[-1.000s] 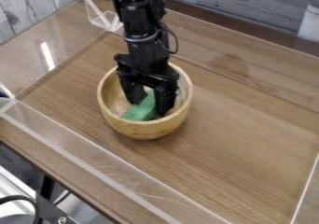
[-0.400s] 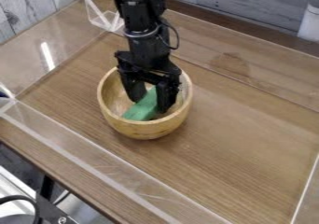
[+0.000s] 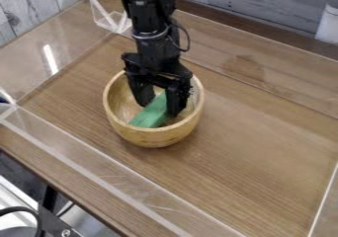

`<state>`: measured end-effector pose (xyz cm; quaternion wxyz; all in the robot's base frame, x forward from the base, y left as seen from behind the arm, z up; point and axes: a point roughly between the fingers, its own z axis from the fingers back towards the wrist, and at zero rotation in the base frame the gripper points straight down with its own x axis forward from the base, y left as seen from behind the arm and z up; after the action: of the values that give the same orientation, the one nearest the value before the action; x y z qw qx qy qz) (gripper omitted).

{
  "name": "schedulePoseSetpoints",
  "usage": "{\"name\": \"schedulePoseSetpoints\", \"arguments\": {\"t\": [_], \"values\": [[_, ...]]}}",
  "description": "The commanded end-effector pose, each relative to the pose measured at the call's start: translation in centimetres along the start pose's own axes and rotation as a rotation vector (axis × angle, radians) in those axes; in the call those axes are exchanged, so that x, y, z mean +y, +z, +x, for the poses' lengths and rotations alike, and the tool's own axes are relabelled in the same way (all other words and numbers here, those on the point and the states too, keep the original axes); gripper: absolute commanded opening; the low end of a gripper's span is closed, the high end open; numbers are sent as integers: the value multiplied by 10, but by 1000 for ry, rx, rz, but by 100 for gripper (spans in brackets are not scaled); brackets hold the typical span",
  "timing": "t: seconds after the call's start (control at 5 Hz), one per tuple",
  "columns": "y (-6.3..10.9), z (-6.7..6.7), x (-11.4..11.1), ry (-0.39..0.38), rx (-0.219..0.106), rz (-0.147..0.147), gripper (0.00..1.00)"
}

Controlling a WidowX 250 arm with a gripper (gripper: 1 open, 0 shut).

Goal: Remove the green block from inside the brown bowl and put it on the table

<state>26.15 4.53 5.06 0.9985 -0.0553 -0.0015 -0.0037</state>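
The end effector (image 3: 157, 104) is reaching straight down into the brown bowl (image 3: 126, 127), fingers spread either side of the green block (image 3: 152, 115) — not yet pinching it. The block is lying inside the bowl, so gripping, lifting and setting it on the counter (image 3: 251, 142) are all remaining.
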Motion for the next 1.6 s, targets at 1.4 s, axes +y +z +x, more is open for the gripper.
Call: {"name": "schedulePoseSetpoints", "arguments": {"t": [1.4], "values": [[-3, 15, 4, 12, -30, 21, 100]]}}
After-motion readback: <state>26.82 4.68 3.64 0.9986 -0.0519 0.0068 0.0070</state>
